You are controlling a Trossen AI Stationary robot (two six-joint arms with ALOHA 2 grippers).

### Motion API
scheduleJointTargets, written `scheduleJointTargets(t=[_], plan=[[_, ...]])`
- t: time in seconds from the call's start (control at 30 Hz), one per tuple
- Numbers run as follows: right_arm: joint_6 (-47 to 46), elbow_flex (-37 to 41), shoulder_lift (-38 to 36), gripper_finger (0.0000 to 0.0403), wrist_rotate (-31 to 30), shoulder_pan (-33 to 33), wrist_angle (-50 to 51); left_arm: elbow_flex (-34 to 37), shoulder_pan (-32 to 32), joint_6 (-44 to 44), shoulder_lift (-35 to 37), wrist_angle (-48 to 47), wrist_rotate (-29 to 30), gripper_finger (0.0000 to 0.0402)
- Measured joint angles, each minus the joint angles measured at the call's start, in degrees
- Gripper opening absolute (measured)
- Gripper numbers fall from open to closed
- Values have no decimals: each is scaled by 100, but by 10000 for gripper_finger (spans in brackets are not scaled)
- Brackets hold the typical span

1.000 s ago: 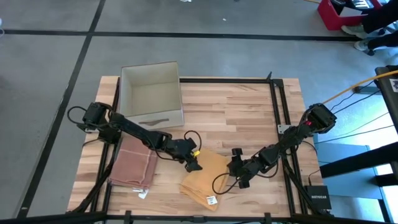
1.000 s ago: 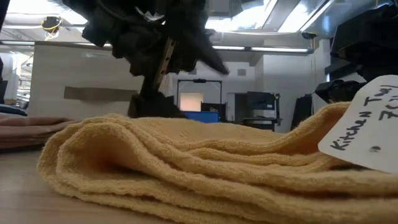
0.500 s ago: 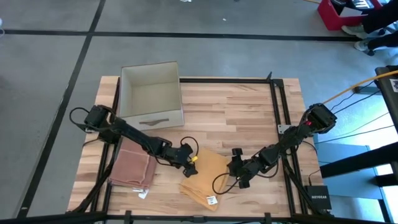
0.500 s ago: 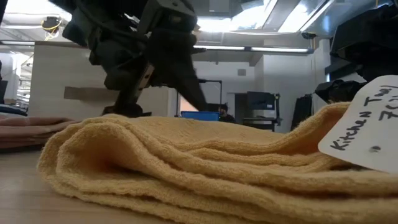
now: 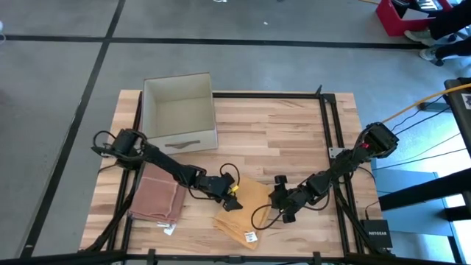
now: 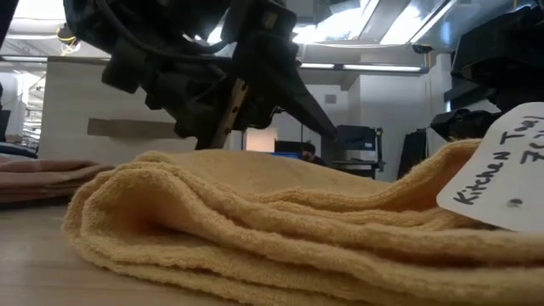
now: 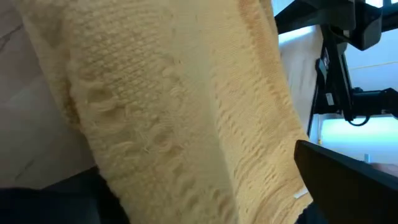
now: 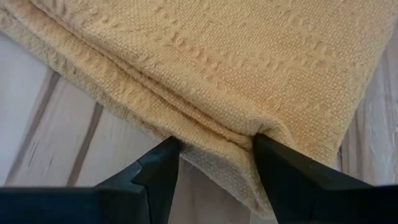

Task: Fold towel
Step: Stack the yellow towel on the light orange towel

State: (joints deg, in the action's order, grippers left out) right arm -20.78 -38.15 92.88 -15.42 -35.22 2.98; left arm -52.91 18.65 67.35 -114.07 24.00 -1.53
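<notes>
A yellow towel (image 5: 244, 210) lies folded in several layers near the table's near edge, a white tag (image 6: 501, 170) at its near corner. My left gripper (image 5: 232, 204) is open over the towel's left end, one finger on each side of the cloth (image 7: 186, 112). In the low view it (image 6: 255, 140) stands just behind the towel's top. My right gripper (image 5: 274, 200) is at the towel's right edge, half open around it. My left gripper straddles the towel's left end (image 7: 155, 137) from above, slanting toward the right; cloth fills the gap between the open fingers (image 7: 348, 180). Whether the fingers press on it, I cannot tell. The towel lies flat on the table. My right gripper has the towel's folded right edge (image 8: 214, 134) between its two half-open fingers (image 8: 155, 177), several layers together. It comes low from the table's right side, across the edge. The cloth puckers between the fingertips and rests on the table.
A folded pink towel (image 5: 158, 197) lies at the table's left, next to the left arm. An open white box (image 5: 180, 110) stands at the far left. A black frame (image 5: 324, 140) runs around the table. Bare wood shows between box and right arm.
My left gripper has moved toward the table's near edge and then right, onto the yellow towel's left end, and sunk lower. The towel's left end has shifted slightly right and bulged up. My right gripper has kept still.
</notes>
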Motion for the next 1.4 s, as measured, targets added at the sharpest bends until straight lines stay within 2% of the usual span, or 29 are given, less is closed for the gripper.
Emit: scheduleJointTargets(t=[0.27,0.43,0.6,0.7,0.73,0.83,0.97,1.2,1.4], plan=[[2,0,0,209,-10,0,-4,-7,11,-161,-157,401,-1,299],[4,0,0,209,-48,0,-4,-6,15,-351,-157,382,102,232],[0,-3,-70,209,23,0,119,1,46,-632,-148,399,347,122],[-111,-197,-235,209,151,0,838,6,60,-771,-101,401,418,39],[-175,-302,-313,209,146,0,1185,8,79,-760,-73,381,441,22],[-517,-651,-528,209,86,-53,2179,21,102,-614,92,199,540,17],[-1028,-997,-802,209,11,-271,3109,45,200,-498,635,-838,785,10],[-1219,-1027,-1016,209,-669,-695,3288,32,543,187,2112,-2927,1199,11],[-1219,-1027,-1019,209,-798,-715,3268,21,993,1098,3209,-4444,1357,7]])
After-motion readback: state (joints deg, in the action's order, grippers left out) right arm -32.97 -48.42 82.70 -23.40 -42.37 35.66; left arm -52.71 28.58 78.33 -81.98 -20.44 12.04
